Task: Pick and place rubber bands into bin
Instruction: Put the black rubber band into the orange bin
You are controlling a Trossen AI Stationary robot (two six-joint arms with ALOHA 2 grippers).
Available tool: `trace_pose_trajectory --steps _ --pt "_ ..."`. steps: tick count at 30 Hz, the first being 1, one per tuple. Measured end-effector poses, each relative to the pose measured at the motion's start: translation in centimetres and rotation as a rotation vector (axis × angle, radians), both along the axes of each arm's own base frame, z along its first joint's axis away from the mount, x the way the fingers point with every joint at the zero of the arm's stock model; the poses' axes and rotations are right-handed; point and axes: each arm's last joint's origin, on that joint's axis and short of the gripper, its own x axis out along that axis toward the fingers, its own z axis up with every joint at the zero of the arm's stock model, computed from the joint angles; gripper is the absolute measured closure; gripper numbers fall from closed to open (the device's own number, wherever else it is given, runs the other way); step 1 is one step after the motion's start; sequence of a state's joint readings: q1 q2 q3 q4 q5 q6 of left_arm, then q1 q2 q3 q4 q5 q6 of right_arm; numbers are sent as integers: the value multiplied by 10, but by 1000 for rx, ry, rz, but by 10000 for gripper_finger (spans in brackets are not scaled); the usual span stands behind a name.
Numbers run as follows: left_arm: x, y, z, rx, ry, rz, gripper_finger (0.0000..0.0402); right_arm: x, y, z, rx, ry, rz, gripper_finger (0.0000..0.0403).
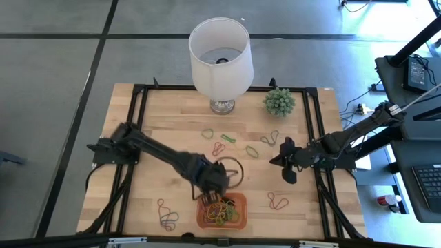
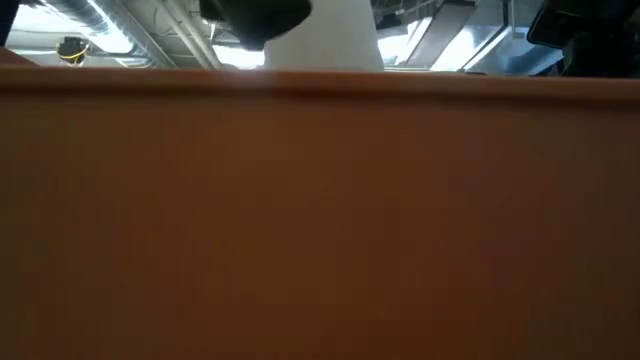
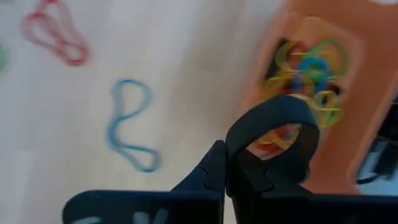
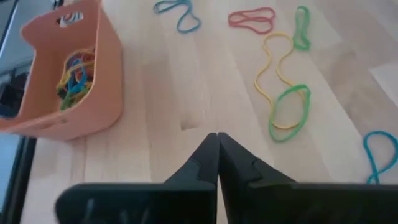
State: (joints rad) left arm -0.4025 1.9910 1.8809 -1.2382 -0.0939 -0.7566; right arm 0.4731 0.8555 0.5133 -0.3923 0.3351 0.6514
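The orange bin (image 1: 238,219) sits at the table's near edge with several coloured rubber bands (image 1: 219,210) heaped inside; its wall (image 2: 320,220) fills the low view. My left gripper (image 1: 218,182) hovers at the bin's far edge, shut on a black rubber band (image 1: 232,171). My right gripper (image 1: 285,162) is shut and holds nothing, right of centre above the wood. Loose bands lie flat on the table: green (image 1: 207,133), red (image 1: 219,147), blue (image 1: 270,138), red (image 1: 278,201) and a red-and-blue pair (image 1: 165,215). My left gripper (image 3: 227,155) pinches the black rubber band between its two shut fingertips, by one end of the loop (image 3: 239,146). The fingers slant down from the table's far left. The free loop (image 3: 273,112) arches out beyond the tips, on the bin's far side.
A white lampshade (image 1: 220,55) on a glass base and a small green plant (image 1: 279,101) stand at the table's far edge. Black frame rails (image 1: 138,124) run along the table's sides. In the right wrist view, yellow (image 4: 273,62) and green (image 4: 289,112) bands lie ahead.
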Motion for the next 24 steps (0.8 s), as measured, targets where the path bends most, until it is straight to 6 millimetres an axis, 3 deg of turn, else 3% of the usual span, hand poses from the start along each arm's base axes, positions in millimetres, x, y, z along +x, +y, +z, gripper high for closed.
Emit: trace_pose_trajectory --steps 10,17,24 --pt "18 -58 -18 -62 -18 67 398 -3 6 0 120 8 -61 396" --pt "23 -79 -46 -86 1 174 398 -6 12 0 121 7 -17 396" --pt "37 -88 -82 -102 18 282 397 -7 15 0 75 6 35 396"
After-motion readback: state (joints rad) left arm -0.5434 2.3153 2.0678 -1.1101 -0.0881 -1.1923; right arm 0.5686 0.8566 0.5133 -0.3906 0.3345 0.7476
